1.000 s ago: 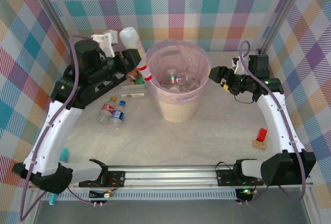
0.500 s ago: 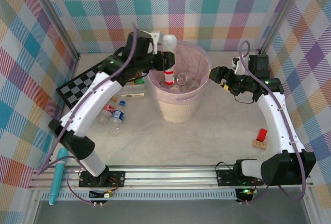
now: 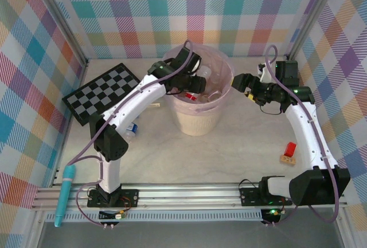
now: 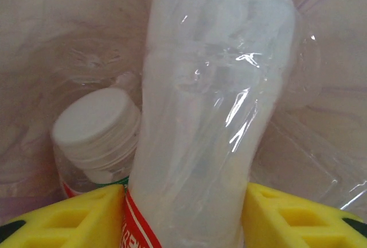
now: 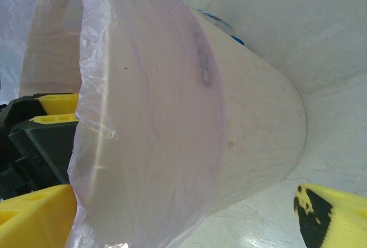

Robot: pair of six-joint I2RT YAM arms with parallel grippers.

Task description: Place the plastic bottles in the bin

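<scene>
Plastic bottles: we record one clear bottle with a red label clamped between the yellow fingers of the left gripper, which is lowered inside the bin. In the left wrist view the held bottle points down into the bin, just beside a second bottle with a white cap that lies at the bottom. More clear bottles lie in the bin; we cannot count them.

A blue-capped bottle lies on the table left of the bin, partly hidden by the left arm.

We find the right gripper just beside the bin's right rim, fingers spread wide and holding nothing. We cannot tell whether it touches the pink liner.

Also noted:
- a checkerboard at far left
- a red block at right
- a teal stick at the near left edge
</scene>
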